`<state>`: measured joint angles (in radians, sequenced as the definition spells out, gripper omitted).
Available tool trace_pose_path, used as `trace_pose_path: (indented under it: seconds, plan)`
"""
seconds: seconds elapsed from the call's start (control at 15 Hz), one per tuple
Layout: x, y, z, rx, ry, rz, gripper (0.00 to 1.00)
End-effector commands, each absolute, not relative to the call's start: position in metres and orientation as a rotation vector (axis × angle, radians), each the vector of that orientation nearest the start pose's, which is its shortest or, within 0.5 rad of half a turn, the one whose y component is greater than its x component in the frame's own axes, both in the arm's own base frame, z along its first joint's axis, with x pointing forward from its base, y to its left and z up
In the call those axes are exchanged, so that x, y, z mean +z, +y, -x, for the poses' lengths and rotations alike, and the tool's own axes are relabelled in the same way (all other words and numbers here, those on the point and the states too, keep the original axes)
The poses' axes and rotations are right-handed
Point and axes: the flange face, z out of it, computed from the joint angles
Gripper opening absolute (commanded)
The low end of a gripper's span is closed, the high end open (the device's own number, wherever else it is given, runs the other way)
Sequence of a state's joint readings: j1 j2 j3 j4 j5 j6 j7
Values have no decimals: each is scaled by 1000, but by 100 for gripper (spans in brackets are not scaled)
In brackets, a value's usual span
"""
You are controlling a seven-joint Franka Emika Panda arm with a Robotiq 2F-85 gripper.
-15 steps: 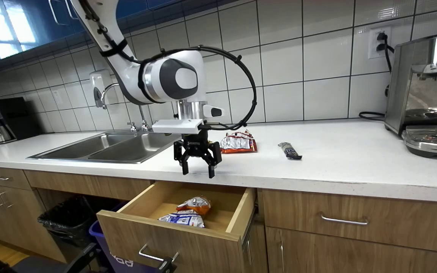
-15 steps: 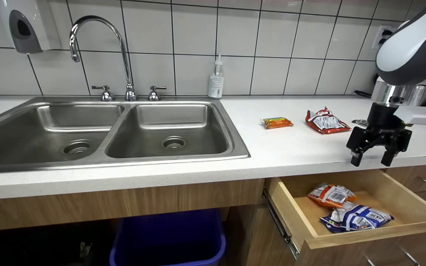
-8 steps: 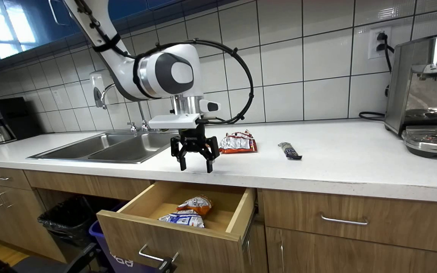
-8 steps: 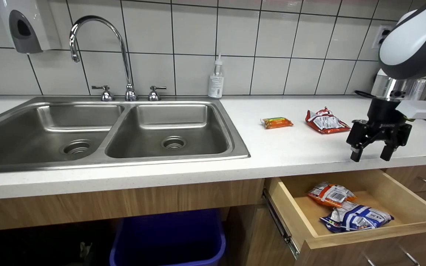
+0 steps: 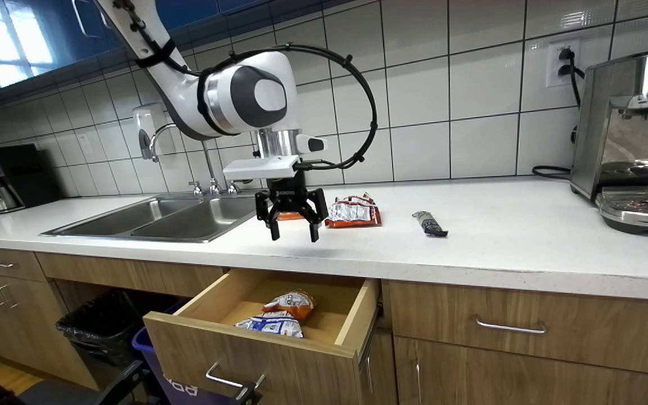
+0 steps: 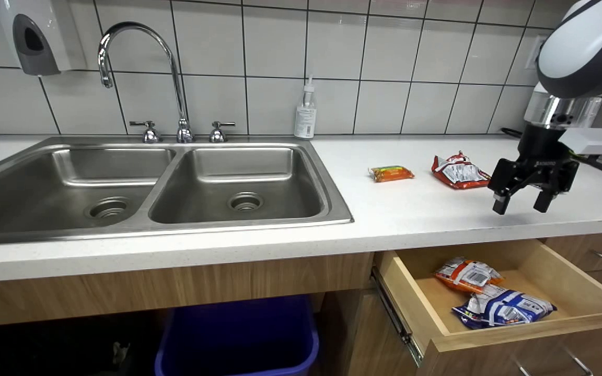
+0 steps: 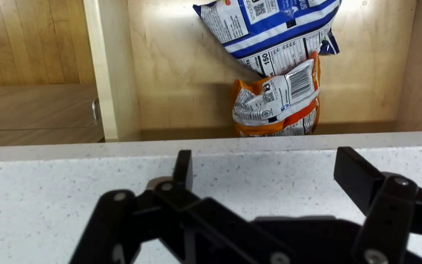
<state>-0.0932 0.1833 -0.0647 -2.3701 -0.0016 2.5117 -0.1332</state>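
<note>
One tool (image 5: 295,234) gapes wide above countertop (image 5: 504,236).

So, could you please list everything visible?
Drawer: 1, brown, open below counter
Front bag: 1, blue, in drawer
Rear bag: 1, orange, in drawer
Snack bag: 1, red, on counter
Small packet: 1, orange, on counter
Slim packet: 1, grey, on counter
Sink: 1, silver, in counter
Faucet: 1, silver, behind sink
Bottle: 1, clear, by sink
Dispenser: 1, white, on wall
Coffeemaker: 1, silver, on counter
Bins: 2, black and blue, under counter
Arm: 1, white, over counter
Jaws: 2, black, open over counter
</note>
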Motion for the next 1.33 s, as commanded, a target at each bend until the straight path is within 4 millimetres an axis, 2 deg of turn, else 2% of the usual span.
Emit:
trace_pose_path:
  seconds: [0.0,0.6,1.27]
  plan:
    - [260,-81,-513,26,-16,3165,100]
    - [286,-88,-562,-80,-56,3189,100]
    - [293,-91,-628,-193,-78,3224,100]
